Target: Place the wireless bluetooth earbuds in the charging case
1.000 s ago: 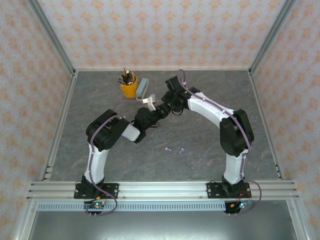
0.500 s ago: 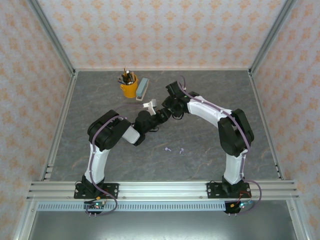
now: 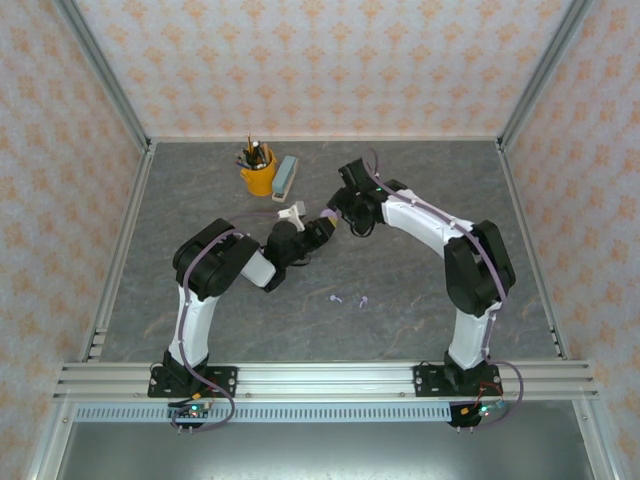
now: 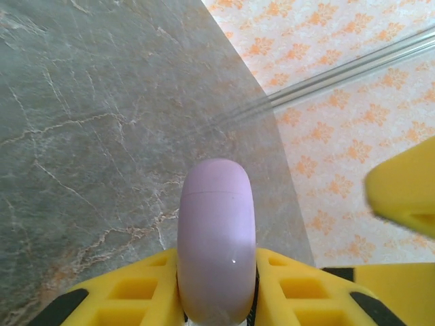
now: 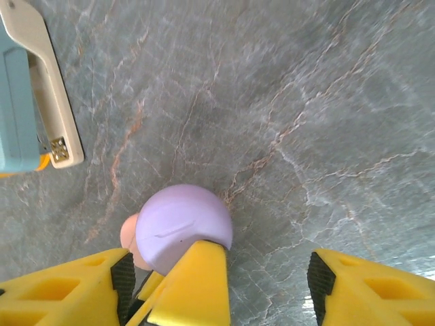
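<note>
The lilac round charging case (image 4: 216,238) is held edge-on, with my left gripper (image 4: 217,265) shut on it above the table's middle (image 3: 322,224). In the right wrist view the same case (image 5: 178,224) sits low between the fingers of my right gripper (image 5: 221,266), which stands open right beside it (image 3: 340,212). A pale pink rounded piece (image 5: 128,234) peeks out behind the case; I cannot tell if it is a bud. Two lilac earbuds (image 3: 336,298) (image 3: 363,300) lie on the table nearer the bases.
A yellow cup of pencils (image 3: 258,174) and a teal and cream stapler (image 3: 286,176) stand at the back left; the stapler (image 5: 27,102) lies just beyond the right gripper. Metal frame rails and patterned walls enclose the grey table (image 3: 420,300).
The left wrist has shifted slightly left and turned, still holding the case. The right gripper has stayed close against it, with its forearm drifting a little right.
</note>
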